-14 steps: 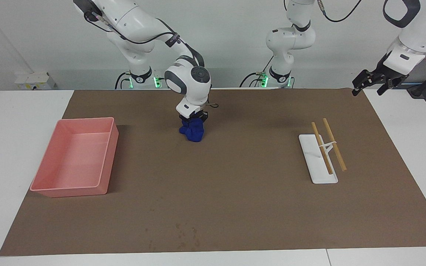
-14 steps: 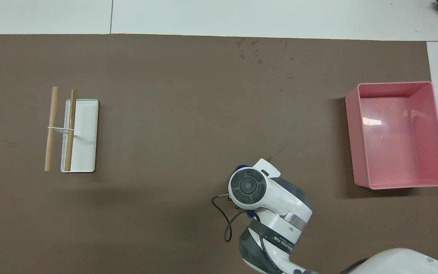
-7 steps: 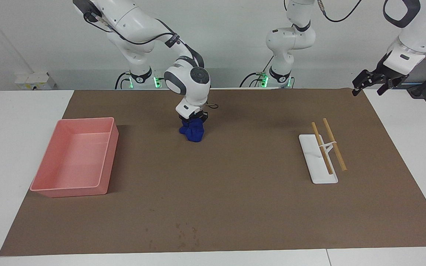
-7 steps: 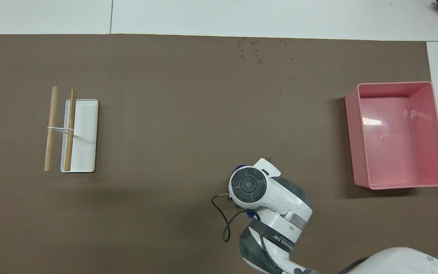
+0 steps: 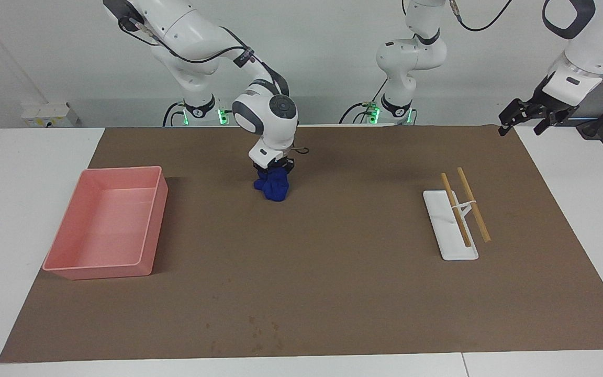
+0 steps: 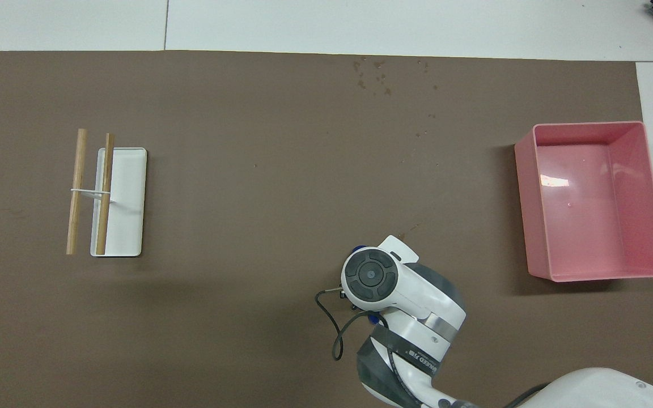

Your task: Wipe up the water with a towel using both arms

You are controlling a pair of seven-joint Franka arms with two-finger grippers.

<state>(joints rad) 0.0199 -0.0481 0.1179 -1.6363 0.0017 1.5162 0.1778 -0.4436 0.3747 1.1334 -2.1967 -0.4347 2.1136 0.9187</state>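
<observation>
The right gripper [image 5: 273, 170] is pointing straight down over the brown mat [image 5: 333, 272], its fingers clamped together on the top of the towel [image 5: 273, 187], which is hanging bunched beneath it with its lower end at or just above the mat; whether it is touching cannot be told. In the overhead view the towel is showing only as two small blue slivers [image 6: 360, 249], at about eleven and six o'clock of the arm's round wrist cap. The pink tray [image 5: 103, 223] is sitting toward the right arm's end of the table. Small dark water spots [image 6: 374, 73] are lying on the mat, farther from the robots than the towel. The left gripper [image 5: 524, 117] is waiting raised over the mat's corner at the left arm's end, its fingers standing apart and holding nothing. The white rack [image 5: 449, 225] with two wooden sticks [image 5: 464, 205] is sitting nearby
</observation>
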